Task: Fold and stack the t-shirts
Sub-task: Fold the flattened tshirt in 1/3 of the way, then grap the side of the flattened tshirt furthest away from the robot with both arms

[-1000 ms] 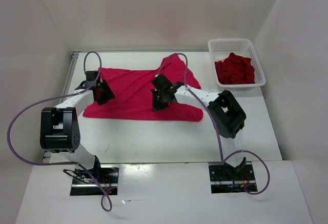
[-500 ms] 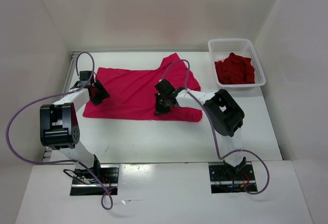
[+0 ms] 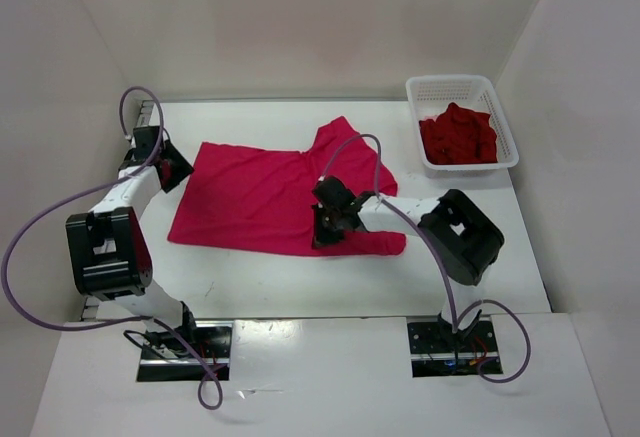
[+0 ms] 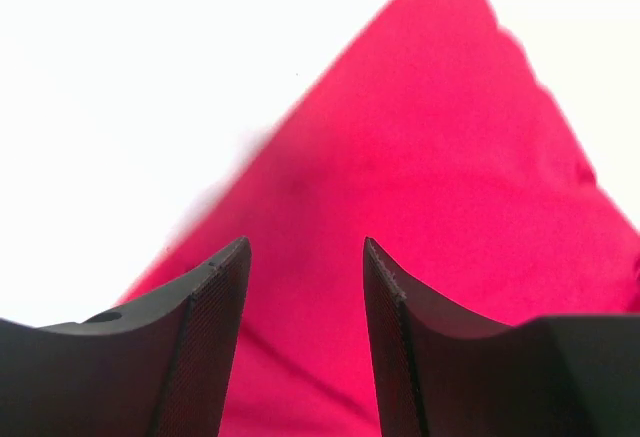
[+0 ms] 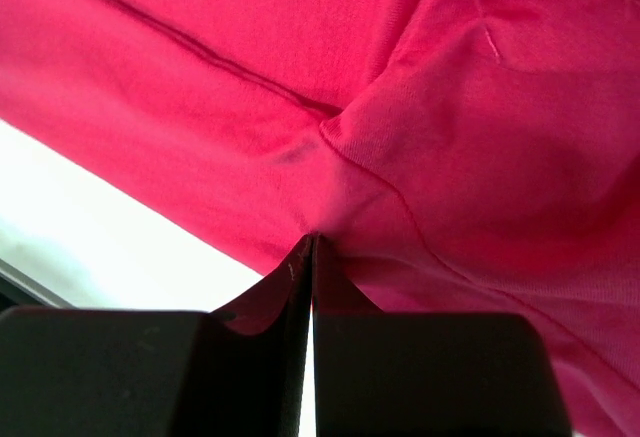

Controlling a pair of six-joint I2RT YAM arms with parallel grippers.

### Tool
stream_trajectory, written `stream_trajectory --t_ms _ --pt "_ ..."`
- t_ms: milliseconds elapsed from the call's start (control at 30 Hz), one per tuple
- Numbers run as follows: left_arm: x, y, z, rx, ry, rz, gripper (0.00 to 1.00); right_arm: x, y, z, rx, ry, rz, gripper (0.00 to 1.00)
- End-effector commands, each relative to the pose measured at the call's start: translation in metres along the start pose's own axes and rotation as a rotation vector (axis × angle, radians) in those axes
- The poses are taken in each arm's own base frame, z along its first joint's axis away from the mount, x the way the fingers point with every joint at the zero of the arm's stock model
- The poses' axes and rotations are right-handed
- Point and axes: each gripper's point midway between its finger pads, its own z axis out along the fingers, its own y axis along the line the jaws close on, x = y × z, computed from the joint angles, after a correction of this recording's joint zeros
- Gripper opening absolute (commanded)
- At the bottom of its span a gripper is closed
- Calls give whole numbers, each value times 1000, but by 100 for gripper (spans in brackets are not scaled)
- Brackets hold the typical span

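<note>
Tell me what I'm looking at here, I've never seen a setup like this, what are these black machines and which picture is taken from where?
This is a robot: a left arm and a right arm bolted at the near edge of a white table. The wide picture comes from a camera above and behind them; the two close-ups come from cameras on the wrists, so the black wedges are each arm's own fingers. A magenta t-shirt lies spread on the table. The right gripper is shut, pinching that shirt's near edge. The left gripper is open by the shirt's far left corner and holds nothing. At the far right, a white mesh basket holds a crumpled dark red shirt.
</note>
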Motion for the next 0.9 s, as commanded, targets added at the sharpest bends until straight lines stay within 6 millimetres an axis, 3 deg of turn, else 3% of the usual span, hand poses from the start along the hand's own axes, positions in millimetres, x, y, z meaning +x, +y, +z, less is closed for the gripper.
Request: stream_trajectory --t_ms 0,67,167,200,300,433,500,533,600,733,867 --pt "-24 -11 -7 21 -69 -6 57 43 -34 -17 125 131 -20 4" --pt "-28 -15 -7 34 -88 -17 57 45 -35 -22 127 133 -29 4" --pt "-33 -23 8 47 -75 -16 58 33 -24 -32 105 110 -55 15" --pt "-37 -25 13 51 -81 -16 58 21 -12 -40 84 84 -59 25" --pt "-48 -35 28 61 -79 -16 58 -5 16 -61 19 20 -94 38" --pt "-60 -43 42 68 -90 -16 58 -38 18 -80 -29 -47 -69 35" --pt "-56 -46 59 80 -65 -5 59 -61 14 -86 -46 -81 -43 24" --pt "-56 -53 69 86 -58 14 61 -71 15 -90 -51 -102 -36 12" --pt "-55 -61 78 92 -51 36 61 -89 16 -91 -53 -130 -47 5" --pt "-54 -69 104 72 -52 71 62 -109 19 -94 -61 -156 -45 3" --pt "-49 -75 120 45 -28 133 56 -125 17 -90 -62 -167 -27 7"
